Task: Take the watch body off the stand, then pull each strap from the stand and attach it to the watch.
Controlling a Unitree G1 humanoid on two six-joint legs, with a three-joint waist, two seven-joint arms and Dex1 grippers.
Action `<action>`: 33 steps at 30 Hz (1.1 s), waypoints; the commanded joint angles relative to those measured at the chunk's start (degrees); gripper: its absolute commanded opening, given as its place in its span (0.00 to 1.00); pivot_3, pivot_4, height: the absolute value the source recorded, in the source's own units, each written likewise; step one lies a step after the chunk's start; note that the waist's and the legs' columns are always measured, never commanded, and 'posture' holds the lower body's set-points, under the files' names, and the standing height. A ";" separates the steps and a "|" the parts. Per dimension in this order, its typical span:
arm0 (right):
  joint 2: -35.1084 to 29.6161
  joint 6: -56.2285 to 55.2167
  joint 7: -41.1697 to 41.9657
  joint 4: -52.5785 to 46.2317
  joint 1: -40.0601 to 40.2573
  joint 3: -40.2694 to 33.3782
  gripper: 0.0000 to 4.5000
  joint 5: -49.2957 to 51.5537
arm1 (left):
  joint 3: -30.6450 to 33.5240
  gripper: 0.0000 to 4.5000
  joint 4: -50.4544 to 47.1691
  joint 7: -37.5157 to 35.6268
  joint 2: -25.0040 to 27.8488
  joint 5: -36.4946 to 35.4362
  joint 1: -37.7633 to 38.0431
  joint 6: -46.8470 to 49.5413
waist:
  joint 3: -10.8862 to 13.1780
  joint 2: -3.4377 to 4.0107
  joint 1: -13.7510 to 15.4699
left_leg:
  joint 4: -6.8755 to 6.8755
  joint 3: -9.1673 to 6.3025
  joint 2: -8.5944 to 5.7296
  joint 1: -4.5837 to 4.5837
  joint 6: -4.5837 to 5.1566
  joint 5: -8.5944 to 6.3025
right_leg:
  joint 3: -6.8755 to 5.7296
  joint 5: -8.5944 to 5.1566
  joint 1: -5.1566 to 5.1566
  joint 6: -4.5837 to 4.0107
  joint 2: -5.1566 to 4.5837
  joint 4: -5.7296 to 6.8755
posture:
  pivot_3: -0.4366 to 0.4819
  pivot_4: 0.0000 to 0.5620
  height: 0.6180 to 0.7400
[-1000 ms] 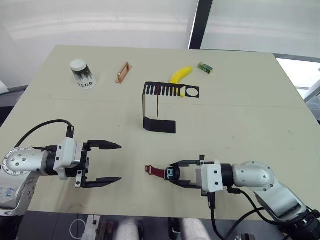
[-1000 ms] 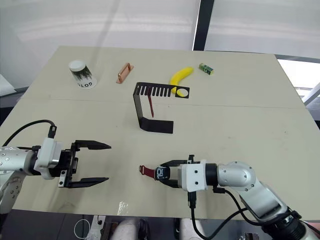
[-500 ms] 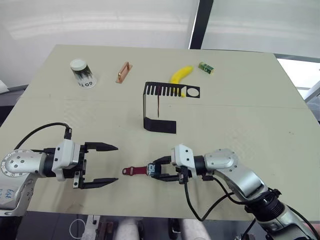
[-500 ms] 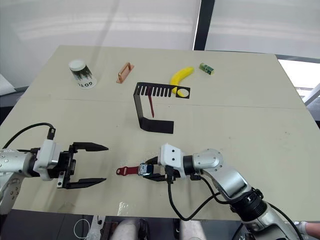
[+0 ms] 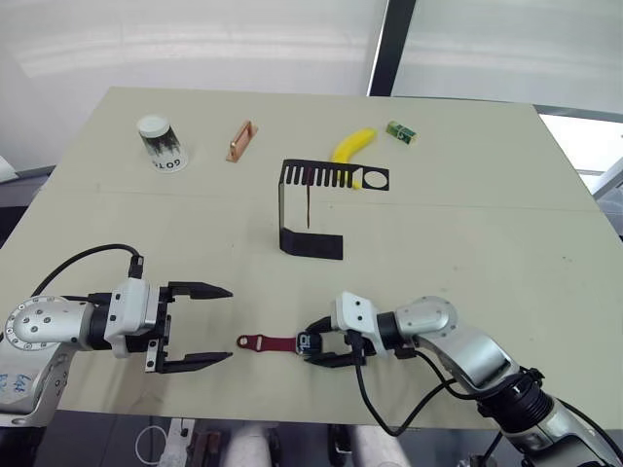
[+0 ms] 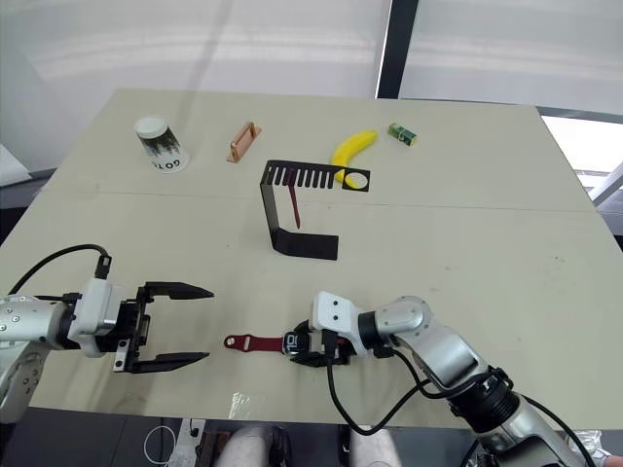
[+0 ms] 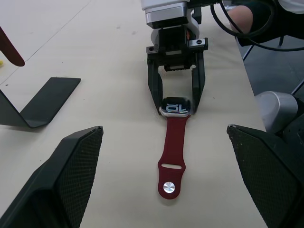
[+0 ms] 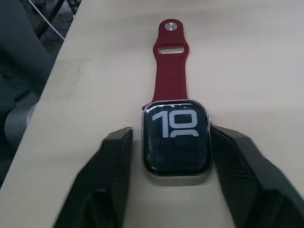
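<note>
- On the worktop (image 5: 467, 224), well in front of the stand (image 5: 310, 207), toward the near edge: watch body (image 5: 309, 342), lying flat, screen up, showing "10".
- One dark red strap (image 5: 268, 342) already joined to the watch body, stretched flat toward the left gripper (image 5: 218, 323), its pin and slot at the free end.
- Right gripper (image 5: 319, 343): jaws narrow, one finger at each side of the watch body; touching or a hair apart, cannot tell from the wrist view.
- Left gripper: hovering just beyond the strap's free end, jaws wide, holding nothing, pointed at the watch.
- Second strap (image 5: 309, 201) hanging from a slot in the stand's comb top, down along the upright back, tip above the flat foot.
- Round hole at the right end of the comb top, nothing in it.
- Behind the stand: banana (image 5: 351, 146), its near end just behind the comb top.
- Right of the banana, farther back: small green block (image 5: 400, 131).
- Left of the stand, toward the far edge: copper-coloured handle (image 5: 239, 141), and beyond it an upside-down white paper cup (image 5: 161, 143) with dark print.
</note>
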 commanded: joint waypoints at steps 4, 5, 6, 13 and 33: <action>-8.09 -3.95 2.42 -6.71 5.24 -10.60 0.99 3.41 | 0.44 1.00 0.51 0.07 -1.22 1.21 0.06 -2.14 | 0.00 0.01 0.08 | 0.00 0.01 -0.02 -0.01 0.01 -0.01 | 0.00 0.00 0.00 0.00 -0.01 -0.02 | 0.48 0.27 0.91; -10.05 -5.06 3.65 -8.84 8.94 -15.76 0.99 6.69 | 0.88 1.00 1.32 0.67 -1.71 1.79 0.26 -2.88 | 0.02 0.03 0.29 | 0.00 0.00 -0.01 -0.01 0.01 -0.01 | 0.00 0.00 0.00 0.00 -0.01 -0.02 | 0.48 0.27 0.91; -11.55 -5.42 3.81 -10.38 12.74 -20.81 0.99 9.13 | 1.35 1.00 2.34 1.27 -2.13 2.52 0.49 -3.72 | 0.03 0.05 0.36 | -0.01 -0.05 -0.01 -0.06 0.02 -0.02 | -0.04 0.00 0.00 0.01 -0.01 -0.07 | 0.48 0.27 0.91; -13.64 -14.93 3.14 -6.94 29.37 -46.77 0.99 13.62 | 4.79 1.00 11.77 7.73 -6.38 7.26 -0.58 -11.42 | 0.01 0.02 0.09 | -0.02 -0.01 -0.03 0.07 0.05 -0.05 | -0.01 0.03 0.16 0.05 0.00 -0.10 | 0.48 0.27 0.91; -6.05 -35.42 -8.55 26.86 41.07 -71.81 0.99 7.81 | 15.27 1.00 19.58 24.05 -10.65 8.32 7.14 -10.51 | 0.01 0.02 -0.49 | -0.51 0.37 -0.03 0.91 -0.09 -0.14 | 0.41 0.01 0.56 0.01 0.03 -0.08 | 0.48 0.27 0.91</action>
